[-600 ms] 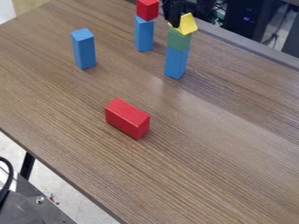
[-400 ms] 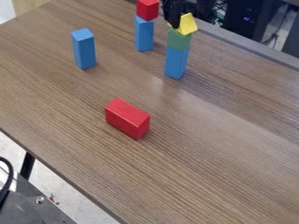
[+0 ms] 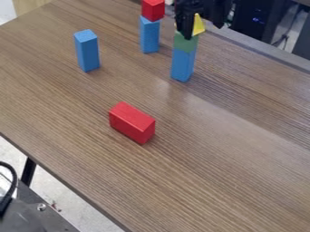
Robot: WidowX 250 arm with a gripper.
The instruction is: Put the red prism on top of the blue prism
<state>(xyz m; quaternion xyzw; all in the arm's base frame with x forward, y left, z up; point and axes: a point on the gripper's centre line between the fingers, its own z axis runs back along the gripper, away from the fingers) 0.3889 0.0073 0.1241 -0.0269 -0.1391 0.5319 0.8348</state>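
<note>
By the desk's [image 3: 242,104] far edge, the tool [image 3: 187,36] is seen at the yellow block [image 3: 198,25] atop the green block [image 3: 185,42]; how open it is, and whether anything is held, can't be told. Mid-desk, the red prism [image 3: 131,123] is laid flat, well apart from the upright blue prism [image 3: 88,50], and a red cube [image 3: 153,10] is seen farther back.

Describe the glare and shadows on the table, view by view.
Camera view: a pale, soft sheen on the wooden table, right of the lying red prism; camera view: a darker, soft-edged patch of wood just right of the blue block beneath the green block; camera view: only faint shading at the red prism's foot.
</note>
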